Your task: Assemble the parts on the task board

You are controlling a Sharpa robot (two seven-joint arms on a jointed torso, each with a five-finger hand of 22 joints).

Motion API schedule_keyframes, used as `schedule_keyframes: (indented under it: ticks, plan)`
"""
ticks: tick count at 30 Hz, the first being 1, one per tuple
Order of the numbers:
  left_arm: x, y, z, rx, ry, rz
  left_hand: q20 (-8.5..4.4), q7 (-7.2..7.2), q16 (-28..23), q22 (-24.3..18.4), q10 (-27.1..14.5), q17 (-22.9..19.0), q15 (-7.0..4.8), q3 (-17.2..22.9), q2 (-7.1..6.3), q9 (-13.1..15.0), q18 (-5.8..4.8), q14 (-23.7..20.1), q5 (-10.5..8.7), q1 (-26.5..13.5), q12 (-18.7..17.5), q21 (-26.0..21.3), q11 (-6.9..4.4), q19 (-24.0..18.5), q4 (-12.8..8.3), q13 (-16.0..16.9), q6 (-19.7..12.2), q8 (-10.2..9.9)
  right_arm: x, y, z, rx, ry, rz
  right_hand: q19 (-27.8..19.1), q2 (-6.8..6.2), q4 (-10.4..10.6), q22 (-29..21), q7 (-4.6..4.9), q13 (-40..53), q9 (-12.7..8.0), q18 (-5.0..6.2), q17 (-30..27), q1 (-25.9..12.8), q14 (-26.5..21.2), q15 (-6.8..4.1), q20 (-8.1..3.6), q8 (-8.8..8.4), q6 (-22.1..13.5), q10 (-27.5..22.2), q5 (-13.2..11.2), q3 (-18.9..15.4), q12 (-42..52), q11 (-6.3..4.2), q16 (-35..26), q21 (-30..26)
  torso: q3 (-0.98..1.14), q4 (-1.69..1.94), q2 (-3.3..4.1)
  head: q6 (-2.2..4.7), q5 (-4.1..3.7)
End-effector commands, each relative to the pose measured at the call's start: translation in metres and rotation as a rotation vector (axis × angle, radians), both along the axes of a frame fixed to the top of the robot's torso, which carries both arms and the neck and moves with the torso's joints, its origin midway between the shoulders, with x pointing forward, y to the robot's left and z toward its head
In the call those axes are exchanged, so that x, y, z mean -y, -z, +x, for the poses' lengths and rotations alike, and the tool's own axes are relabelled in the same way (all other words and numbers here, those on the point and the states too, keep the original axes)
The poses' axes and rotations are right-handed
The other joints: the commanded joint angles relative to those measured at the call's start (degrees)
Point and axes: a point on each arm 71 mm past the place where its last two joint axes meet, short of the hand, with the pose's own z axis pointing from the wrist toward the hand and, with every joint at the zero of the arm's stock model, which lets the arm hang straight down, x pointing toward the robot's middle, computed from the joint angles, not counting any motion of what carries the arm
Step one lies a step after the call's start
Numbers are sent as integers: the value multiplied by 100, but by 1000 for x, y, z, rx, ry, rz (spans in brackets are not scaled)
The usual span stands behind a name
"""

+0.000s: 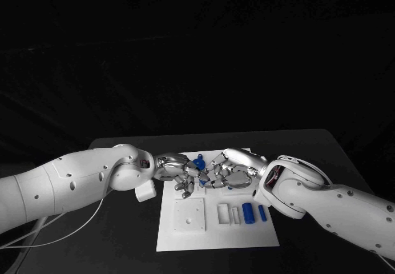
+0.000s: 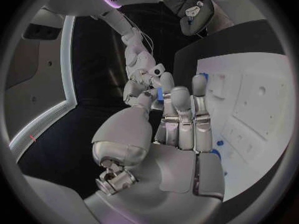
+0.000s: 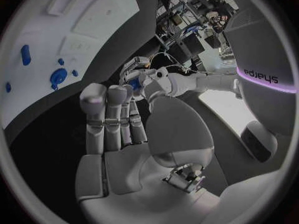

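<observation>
White task board [image 1: 185,242] sits mid bench [image 1: 329,148], black top. My left hand [image 1: 177,171] and right hand [image 1: 229,170] meet fingertip to fingertip above the board's far half, both hanging over it, not resting on it. Small blue part [image 1: 202,177] sits right btwn the two sets of fingers; looks pinched there, but can't tell which hand actually has hold of it, or if both do. Left wrist view: my left hand [image 2: 177,129] has fingers fairly straight and close together, the other hand's fingertips up against them w/ a bit of blue [image 2: 159,93] at the contact. Right wrist view: my right hand [image 3: 118,129] same pose, fingers straight-ish, blue bit [image 3: 133,84] at the tips where the left hand meets. Other blue parts on the board: one at far edge [image 1: 198,157], two upright-looking cylinders near the right side [image 1: 248,213] [image 1: 262,213], side by side, apart. White raised block [image 1: 188,216] on the board's left half, near hands.
</observation>
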Motion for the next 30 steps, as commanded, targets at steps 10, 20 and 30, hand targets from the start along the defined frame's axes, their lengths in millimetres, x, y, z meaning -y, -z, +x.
schedule_keyframes:
  ticks: [10, 20, 30]
  plan:
    - [2, -3, 0, 10, -6, -21, -3, -27, 2, 102, -40, -20, 3, 631, 39, -34, -3, -26, -95, 59, 13, 3, -10, -33, -676, -13, 19, -34, -1, 1, 1, 27, 34, 1, 43, 109, 22, 577, -210, 34, 72, -75, 47, 37, 83, -102, -122, -11, 633, 69, -318, 260, 1, -140, 49, 112, 0, 2, -2, -3, -5]
    - [2, -3, 1, 10, -29, -24, 5, -69, -21, 72, -55, -59, 6, 217, 60, -194, -44, -17, -752, 88, 7, -121, -15, 26, -418, -18, 36, -148, 1, 0, 4, 47, 90, -8, 85, 36, -14, 596, -311, 174, 196, -116, 117, -61, 176, -154, -183, -11, 847, 185, -500, 569, -24, -201, 85, 226, -3, 0, -3, 4, -18]
    - [4, -3, 1, 2, -35, -28, 10, -69, -33, 76, -81, -73, 14, -173, -65, -651, -60, -15, -1014, 318, -77, -266, -2, 92, -166, -65, 99, -299, 2, 2, 6, 50, 129, -40, 98, -47, 95, 594, -320, 224, 196, -118, 132, -152, 201, -161, -191, -13, 855, 217, -489, 537, -54, -207, 71, 227, -3, -3, -3, 1, -29]
